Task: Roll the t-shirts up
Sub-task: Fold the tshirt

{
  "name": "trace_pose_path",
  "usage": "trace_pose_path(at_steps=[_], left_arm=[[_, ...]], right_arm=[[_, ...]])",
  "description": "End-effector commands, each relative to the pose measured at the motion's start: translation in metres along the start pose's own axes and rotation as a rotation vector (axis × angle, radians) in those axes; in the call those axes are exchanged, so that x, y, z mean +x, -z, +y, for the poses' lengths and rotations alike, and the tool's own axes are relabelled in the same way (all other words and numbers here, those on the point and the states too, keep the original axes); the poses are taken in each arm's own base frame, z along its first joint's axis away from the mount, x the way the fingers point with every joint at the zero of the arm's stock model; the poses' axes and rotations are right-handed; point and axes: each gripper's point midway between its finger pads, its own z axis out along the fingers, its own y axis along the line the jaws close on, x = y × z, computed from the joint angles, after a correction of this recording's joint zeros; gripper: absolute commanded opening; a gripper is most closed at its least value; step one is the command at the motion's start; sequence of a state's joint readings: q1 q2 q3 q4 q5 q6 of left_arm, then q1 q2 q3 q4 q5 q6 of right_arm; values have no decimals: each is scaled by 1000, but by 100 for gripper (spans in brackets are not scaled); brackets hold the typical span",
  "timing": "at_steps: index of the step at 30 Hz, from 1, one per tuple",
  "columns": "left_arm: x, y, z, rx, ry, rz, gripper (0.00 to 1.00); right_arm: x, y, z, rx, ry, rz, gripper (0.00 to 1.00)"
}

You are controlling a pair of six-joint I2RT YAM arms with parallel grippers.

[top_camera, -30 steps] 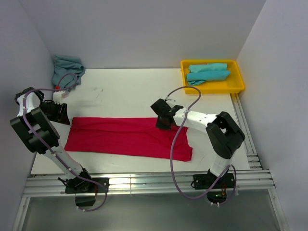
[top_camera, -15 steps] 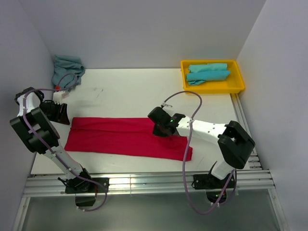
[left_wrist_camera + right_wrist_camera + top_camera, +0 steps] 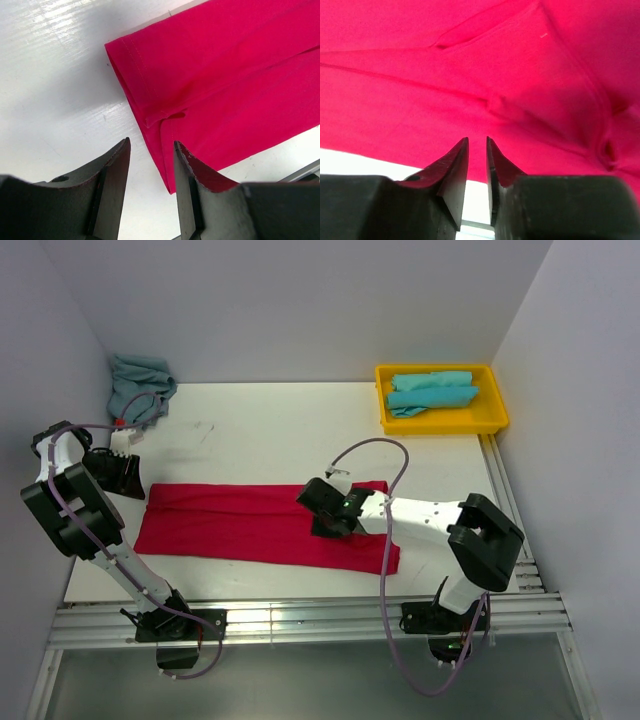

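Note:
The red t-shirt (image 3: pixel 230 523) lies folded into a long flat strip across the table. My left gripper (image 3: pixel 128 476) is open and empty, just off the shirt's left end; in the left wrist view (image 3: pixel 150 142) that end's hem (image 3: pixel 150 120) lies just beyond the fingertips. My right gripper (image 3: pixel 322 513) is low over the strip right of its middle. In the right wrist view (image 3: pixel 477 138) its jaws are only narrowly apart and hold nothing, with red cloth (image 3: pixel 485 65) filling the frame. Turquoise t-shirts lie rolled (image 3: pixel 432 390) in a tray and heaped (image 3: pixel 138 380) at the back left.
A yellow tray (image 3: pixel 495 415) stands at the back right corner of the table. White walls close the back and both sides. A metal rail (image 3: pixel 300 615) runs along the table's near edge. Each arm trails a purple cable (image 3: pixel 385 455).
My right gripper has moved left and nearer along the red shirt, from its far edge near the right end to over the strip. The left arm has not moved.

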State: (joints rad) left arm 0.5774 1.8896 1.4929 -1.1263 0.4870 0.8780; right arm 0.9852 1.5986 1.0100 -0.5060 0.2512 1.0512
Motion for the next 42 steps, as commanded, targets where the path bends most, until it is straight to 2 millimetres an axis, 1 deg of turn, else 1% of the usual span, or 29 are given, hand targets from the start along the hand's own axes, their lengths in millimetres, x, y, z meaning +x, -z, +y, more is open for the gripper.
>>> trace_pose_path(at_steps=[1, 2, 3, 6, 7, 10, 11, 12, 15, 16, 20, 25, 28, 29, 31, 32, 35, 39, 40, 42], left_arm=[[-4, 3, -4, 4, -28, -8, 45], [-5, 3, -5, 6, -29, -7, 45], [-5, 3, -6, 5, -31, -8, 45], [-4, 3, -5, 2, -31, -4, 45], [-4, 3, -6, 4, -32, -3, 45], [-4, 3, -6, -1, -32, -2, 45], [-4, 3, -6, 1, -30, -3, 46], [-3, 4, -7, 1, -30, -3, 45], [-3, 3, -7, 2, -27, -2, 45], [-3, 3, -7, 3, -29, -2, 46], [-3, 3, -6, -1, -27, -1, 45], [-4, 2, -5, -3, -30, -2, 45], [-3, 2, -5, -2, -27, 0, 45], [-3, 2, -4, -4, -28, 1, 45], [-3, 1, -4, -4, -26, 1, 45], [-3, 1, -4, -3, -26, 2, 45], [-4, 2, -4, -3, -28, 0, 45], [-4, 3, -3, -7, -26, -1, 45], [-4, 2, -3, -7, -29, 0, 45], [-5, 2, -3, -6, -29, -1, 45]], right_arm=[[-33, 6, -6, 39, -32, -88, 32], [-38, 6, -7, 34, -35, -95, 32], [-49, 5, -12, 39, -55, -108, 33], [-64, 1, -18, 41, -67, -121, 33], [-74, -1, -21, 44, -76, -130, 33], [-87, -7, -27, 59, -90, -129, 33], [-91, -8, -26, 58, -86, -133, 34], [-91, -13, -27, 62, -84, -120, 37], [-97, -21, -27, 61, -85, -117, 41], [-98, -23, -24, 51, -85, -110, 42], [-98, -37, -26, 71, -84, -83, 42], [-93, -45, -24, 60, -84, -61, 42], [-89, -46, -24, 55, -87, -53, 34], [-89, -45, -25, 53, -89, -55, 27], [-86, -43, -24, 44, -92, -53, 21], [-87, -41, -23, 38, -92, -58, 15], [-83, -35, -21, 22, -91, -58, 9], [-77, -26, -18, 15, -87, -64, 6], [-72, -25, -20, 17, -82, -60, 5], [-69, -17, -17, 0, -82, -69, 4]])
